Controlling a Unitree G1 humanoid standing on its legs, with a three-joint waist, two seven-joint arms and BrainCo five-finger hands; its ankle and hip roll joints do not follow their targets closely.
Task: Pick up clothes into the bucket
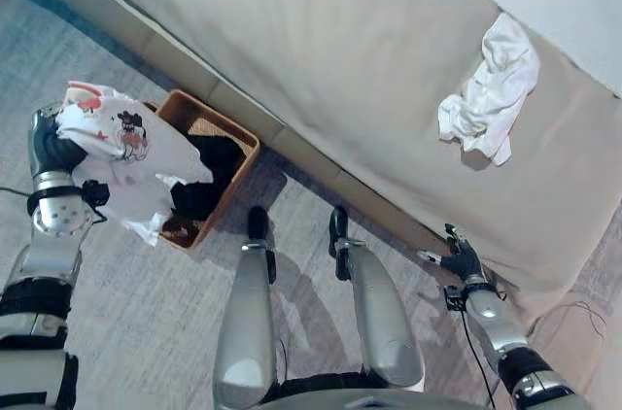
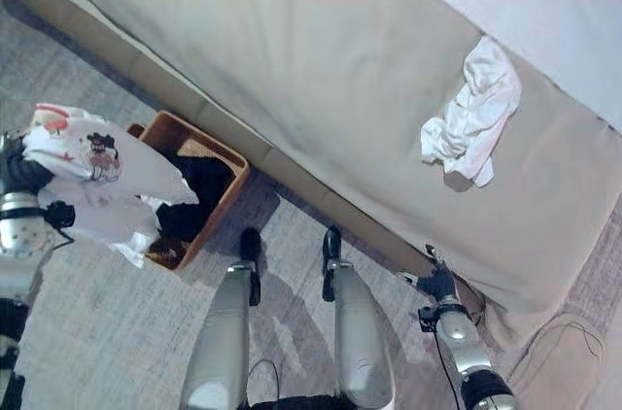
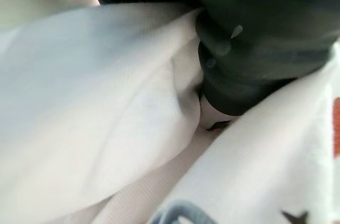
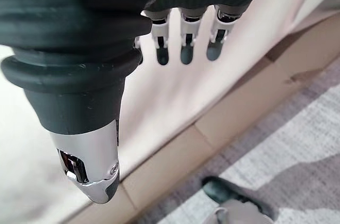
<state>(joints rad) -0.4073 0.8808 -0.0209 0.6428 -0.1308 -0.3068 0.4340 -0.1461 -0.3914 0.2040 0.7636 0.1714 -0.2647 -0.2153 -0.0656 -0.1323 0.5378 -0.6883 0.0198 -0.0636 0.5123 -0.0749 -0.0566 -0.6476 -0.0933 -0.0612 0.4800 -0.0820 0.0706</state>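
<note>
From my head camera, my left hand [image 1: 51,133] is draped in a white printed garment [image 1: 131,162] that hangs over the near edge of the brown basket [image 1: 225,133] on the floor beside the bed [image 1: 340,70], where another white garment [image 1: 491,89] lies crumpled. My left wrist view shows that cloth bunched against my dark cover; I cannot tell how those fingers are set. My right wrist view shows my right hand [image 4: 183,33] by the bed's side, fingers [image 4: 187,49] straight and apart, holding nothing.

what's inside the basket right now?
The brown basket on the floor by the bed holds a dark garment, with woven bottom showing at its far end. The white printed garment draped over the left hand covers the near corner, so anything there is hidden.
</note>
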